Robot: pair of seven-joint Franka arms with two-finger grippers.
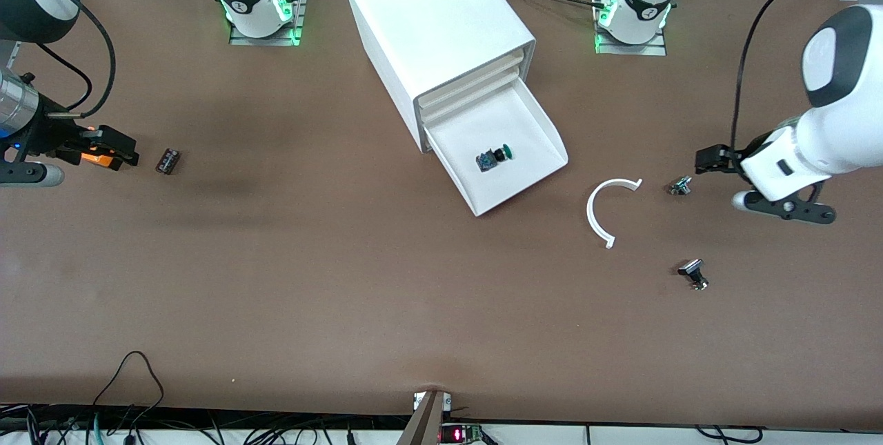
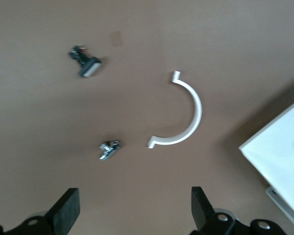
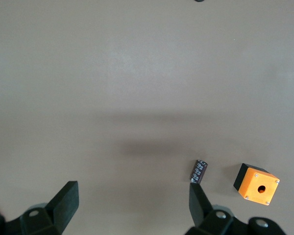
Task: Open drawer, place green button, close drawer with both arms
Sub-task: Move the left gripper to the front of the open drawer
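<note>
A brown table (image 1: 290, 279) carries one white cabinet (image 1: 434, 24), standing midway between the two arm bases, with three stacked drawers. The lowest drawer (image 1: 538, 129) is pulled well out toward the front camera, its lip close to a white half-ring (image 1: 599, 214) lying on the table. Wide bare tabletop spreads from the drawer to the front edge and toward the right arm's end.

The one button (image 1: 495, 157) lies on its side in the drawer, green cap toward the left arm.

Two arms wait at the table's ends. The left gripper (image 2: 132, 215) hangs, fingers spread and empty, over the table beside a small silver part (image 2: 109, 149). The right gripper (image 3: 132, 210) hangs likewise spread wide and empty, above an orange box (image 3: 256, 183) and beside a dark cylinder (image 3: 199, 171).

Two black-and-silver parts in all: the second (image 1: 693, 272) lies nearer the front camera.
</note>
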